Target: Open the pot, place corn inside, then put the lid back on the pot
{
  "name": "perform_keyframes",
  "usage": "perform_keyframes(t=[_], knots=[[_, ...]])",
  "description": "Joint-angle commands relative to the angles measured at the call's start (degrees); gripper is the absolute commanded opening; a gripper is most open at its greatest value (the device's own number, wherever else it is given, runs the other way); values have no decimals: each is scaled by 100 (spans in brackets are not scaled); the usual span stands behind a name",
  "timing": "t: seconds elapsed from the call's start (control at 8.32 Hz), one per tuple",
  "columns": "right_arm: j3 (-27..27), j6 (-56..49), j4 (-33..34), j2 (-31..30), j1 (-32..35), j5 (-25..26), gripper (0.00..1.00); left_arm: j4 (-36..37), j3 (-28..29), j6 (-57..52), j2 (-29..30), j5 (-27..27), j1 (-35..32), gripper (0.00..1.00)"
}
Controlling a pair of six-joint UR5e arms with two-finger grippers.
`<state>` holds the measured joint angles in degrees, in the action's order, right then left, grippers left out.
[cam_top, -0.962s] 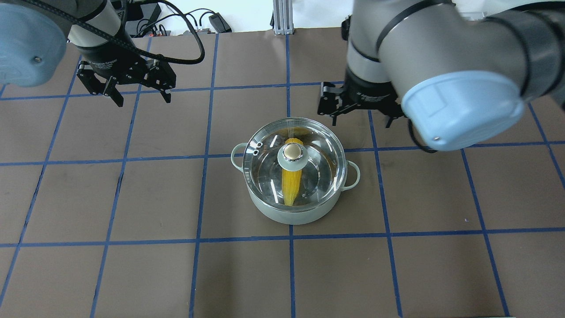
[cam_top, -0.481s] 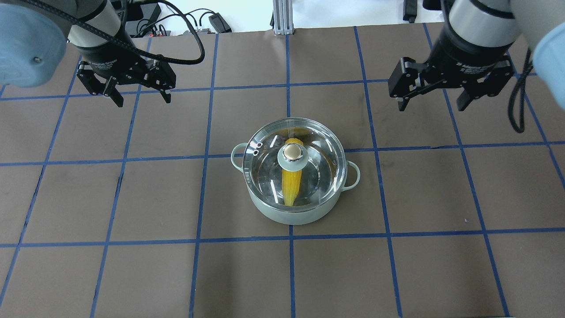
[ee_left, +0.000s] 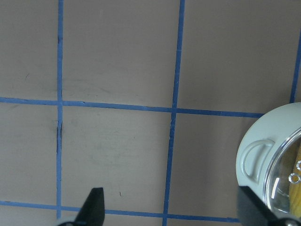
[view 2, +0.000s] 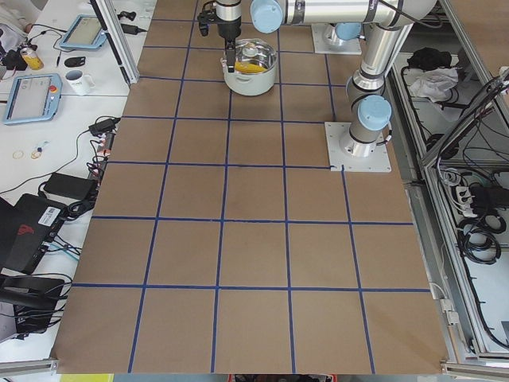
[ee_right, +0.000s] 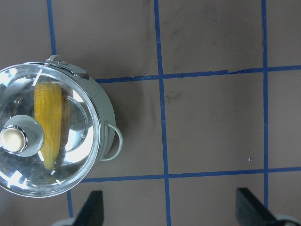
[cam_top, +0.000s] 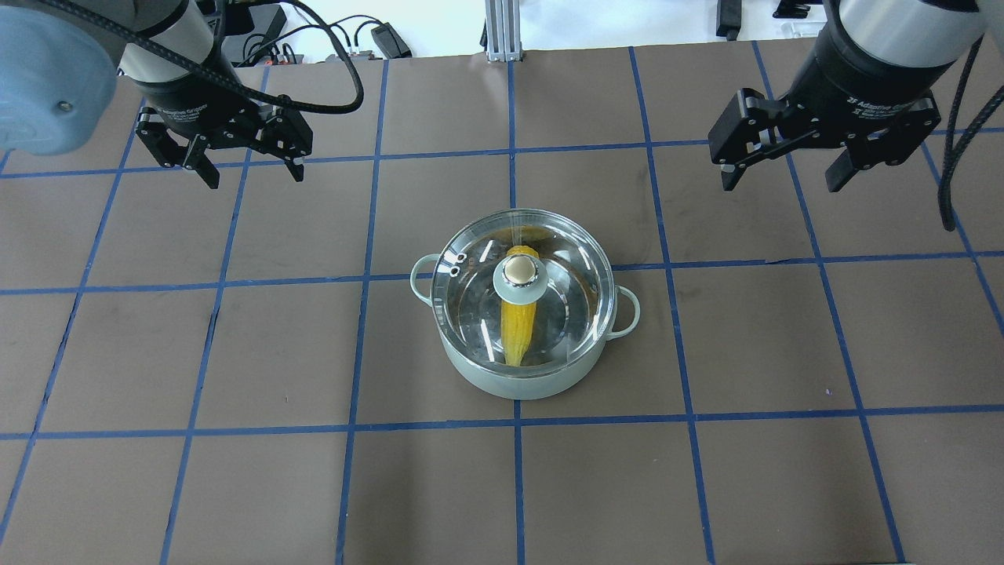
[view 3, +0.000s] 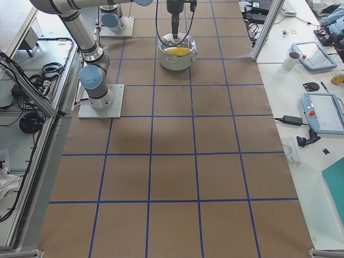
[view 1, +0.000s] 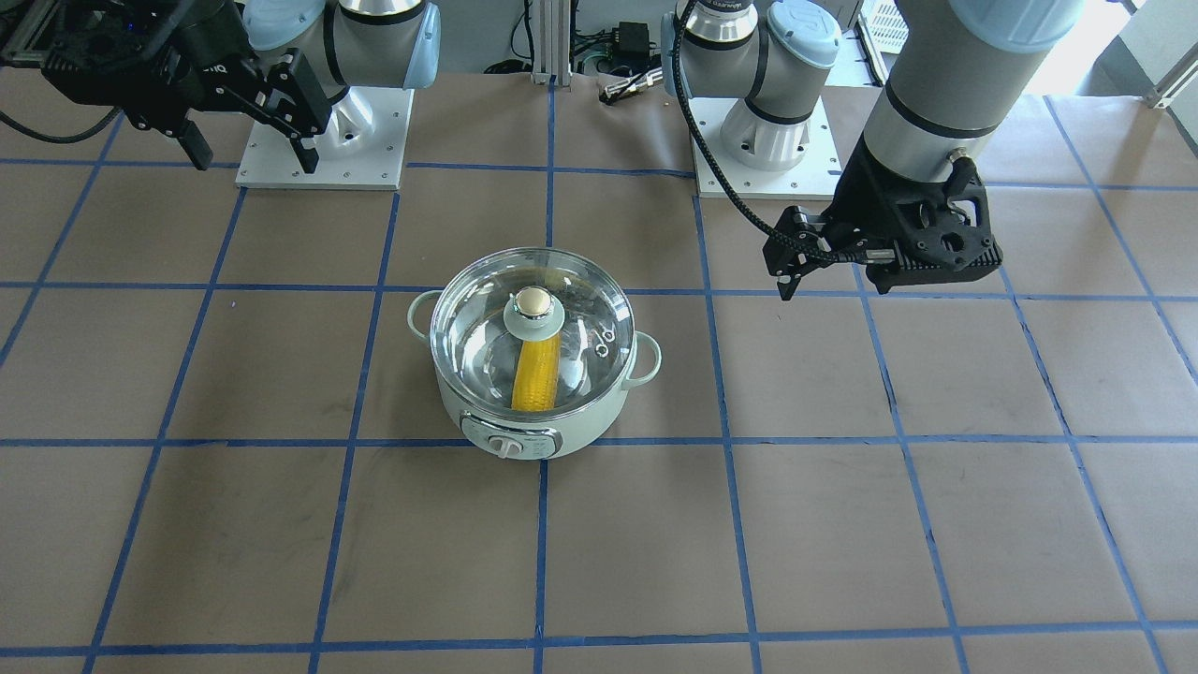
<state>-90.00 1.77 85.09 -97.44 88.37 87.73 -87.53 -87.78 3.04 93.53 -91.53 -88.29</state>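
The surface (cam_top: pixel 274 353) is a flat brown sheet divided into large squares by blue tape lines (cam_top: pixel 353 235). One pot (cam_top: pixel 518 384) stands upright directly on it, near the middle, over a crossing of two tape lines. Its two loop handles point left and right, and its dial panel faces the side far from the robot. Two white mounting plates (view 1: pixel 323 140) lie on the surface along the robot's edge, well apart from the pot.
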Motion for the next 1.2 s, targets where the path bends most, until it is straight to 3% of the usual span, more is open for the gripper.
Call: perform_keyframes(t=[0.0, 0.24, 0.6, 0.84, 0.96, 1.08], knots=[[-8, -1, -19, -12, 5, -37, 100, -1, -2, 48, -81, 39, -13, 100], [-17, -210, 34, -3, 5, 24, 100, -53, -11, 4, -107, 722, -13, 100], [-8, -379, 648, 59, -4, 68, 100, -45, -150, -31, -168, 707, -13, 100], [-35, -370, 632, 59, -4, 86, 100, -9, -361, -40, -283, 707, -13, 100], [-43, -370, 580, 50, -4, 95, 100, -1, -362, -57, -274, 333, -13, 100], [-43, -370, 570, 50, -4, 95, 100, 34, -362, -205, -239, -393, -13, 100]])
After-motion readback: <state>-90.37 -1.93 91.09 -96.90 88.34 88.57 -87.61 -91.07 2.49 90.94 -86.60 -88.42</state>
